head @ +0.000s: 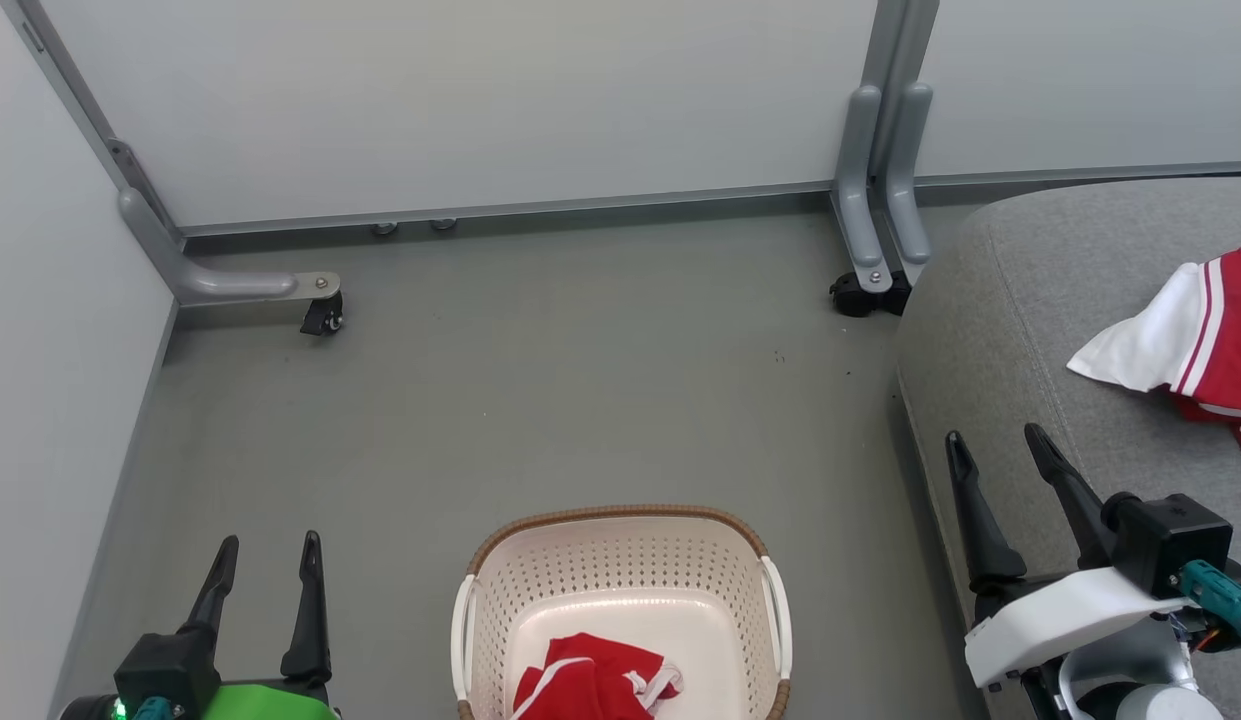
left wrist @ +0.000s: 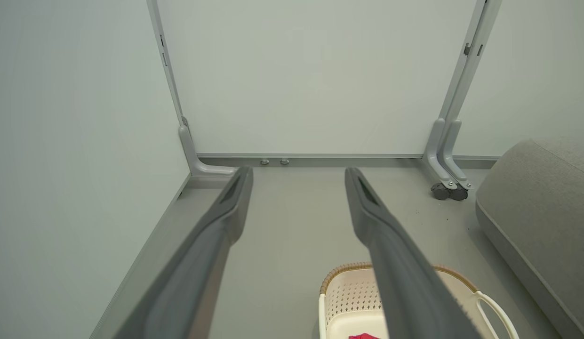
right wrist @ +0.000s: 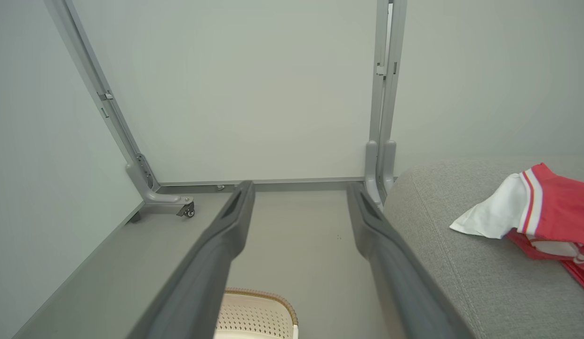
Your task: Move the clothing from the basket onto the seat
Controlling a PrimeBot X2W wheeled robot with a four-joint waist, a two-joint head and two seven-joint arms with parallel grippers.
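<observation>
The basket [head: 620, 565] stands on the floor [head: 580, 390] at the lower centre of the head view. It is a rounded rectangle of cream-white plastic, its walls pierced with rows of small holes, with a brown woven-look rim and 2 white loop handles on its sides. In its bottom lies a crumpled red garment [head: 585, 685], soft, with thin white trim, cut off by the bottom edge of the frame.

The seat [head: 1020, 330] takes the right side: grey coarse-weave upholstery, a rounded corner, and a stitched seam along its front. On it, at the right edge, lies a second garment [head: 1180, 340], its white panel spread toward the left and its red part banded with white stripes.

The left gripper [head: 269, 543] hangs at the lower left over bare floor, left of the basket, its 2 dark tapering fingers apart and holding nothing. The right gripper [head: 993, 437] sits at the lower right over the seat's front edge, its fingers also spread wide and empty, below and left of the second garment.

Pale grey partition panels [head: 480, 100] close off the top and left. Their grey metal legs end in black wheels, 1 left caster [head: 323, 318] at the upper left and 2 right casters side by side just beside the seat's corner. The floor is smooth and dull grey with a few dark specks. In the left wrist view, 1 finger crosses in front of the basket's rim.
</observation>
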